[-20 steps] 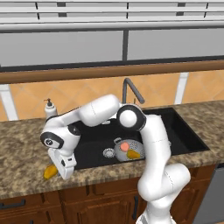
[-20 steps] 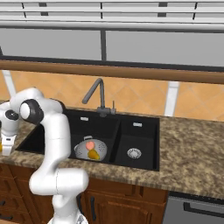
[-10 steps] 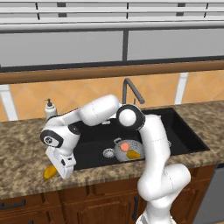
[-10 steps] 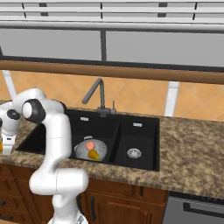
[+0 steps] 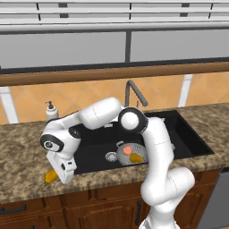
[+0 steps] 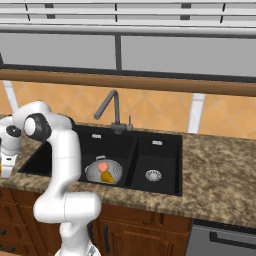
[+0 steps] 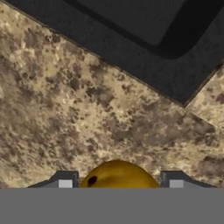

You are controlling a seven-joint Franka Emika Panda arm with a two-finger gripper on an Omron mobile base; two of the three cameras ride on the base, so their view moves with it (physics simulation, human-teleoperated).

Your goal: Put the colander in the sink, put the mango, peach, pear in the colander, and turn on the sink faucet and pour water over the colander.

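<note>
My gripper point(image 5: 54, 178) points down at the left counter, near its front edge, left of the sink point(image 5: 179, 134). In the hand view its fingertips point(image 7: 65, 180) flank the yellow pear point(image 7: 118, 174) with only slim gaps, and the pear rests on the granite. From the left base view the pear point(image 5: 50, 177) peeks out beside the hand. The grey colander point(image 5: 120, 157) sits in the large basin holding the pink peach point(image 5: 128, 150) and the orange mango point(image 5: 137, 158). The dark faucet point(image 5: 132, 91) stands behind the sink with no water running.
A white soap pump bottle point(image 5: 51, 112) stands at the back of the left counter. The sink's black corner point(image 7: 175, 83) lies just beyond the pear. The smaller basin point(image 6: 154, 160) with its drain is on the right. Speckled counter point(image 6: 220, 170) extends to the right.
The fingers have drawn in closer around the pear. The arm, the pear and the fruit in the colander stay where they were.
</note>
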